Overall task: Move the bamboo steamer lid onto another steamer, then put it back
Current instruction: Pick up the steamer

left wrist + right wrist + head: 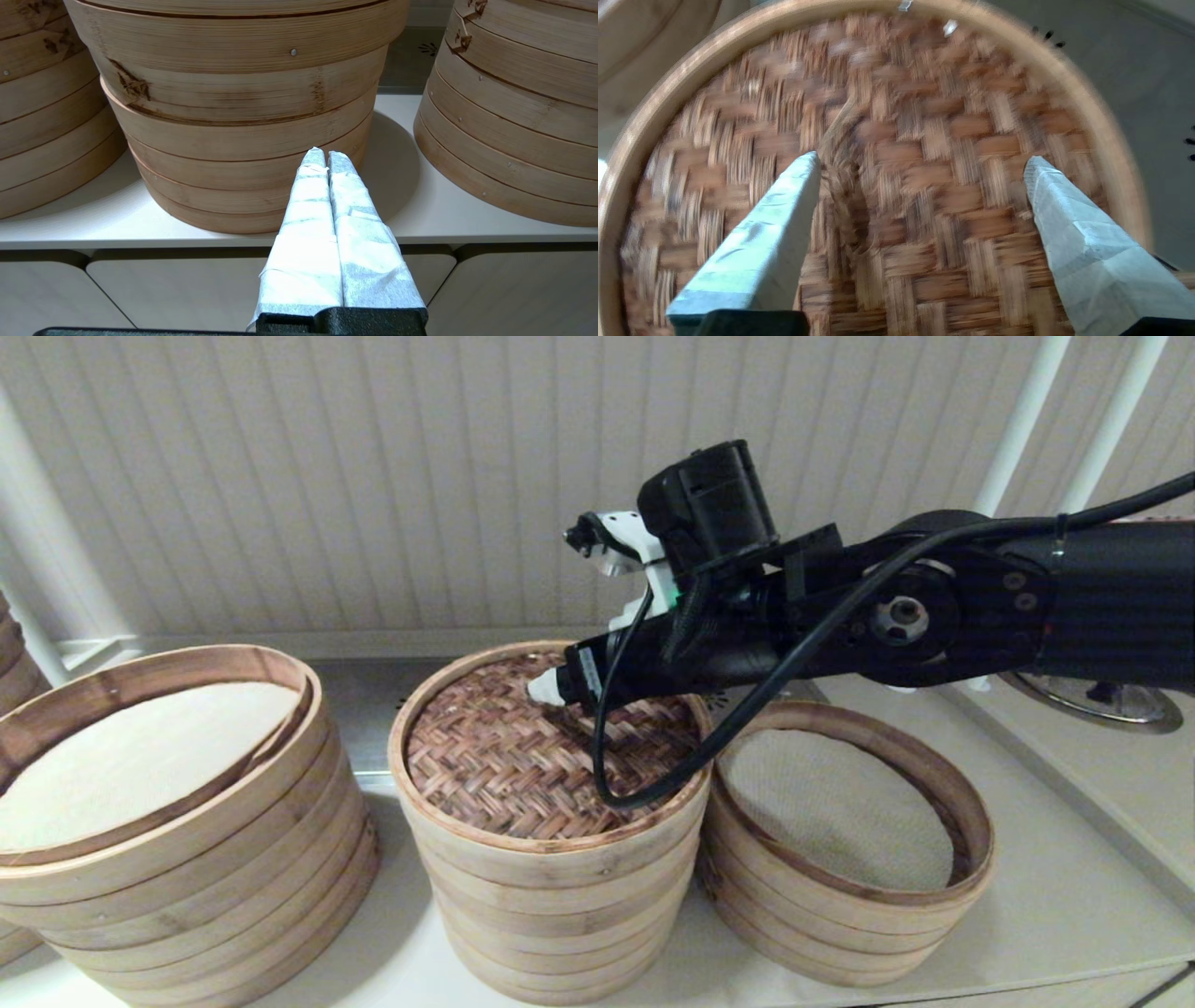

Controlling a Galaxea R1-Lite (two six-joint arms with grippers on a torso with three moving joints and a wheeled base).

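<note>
The bamboo steamer lid (523,756), with its dark herringbone top and pale hoop, lies on the tall middle stack (560,915). My right gripper (551,691) reaches in from the right, just above the lid's centre. In the right wrist view it is open (923,158), its fingers straddling the weave (952,116), one beside a small woven loop (840,154). The other steamer (822,933), low with an off-white liner, stands to the lid's right, uncovered. My left gripper (326,154) is shut on nothing, parked low in front of the counter edge.
A stack (187,887) with a cream liner stands at the left, close to the middle one. A round metal drain (1092,695) sits at the back right. A wall runs behind the counter. The counter's front edge (140,238) has cabinet fronts below.
</note>
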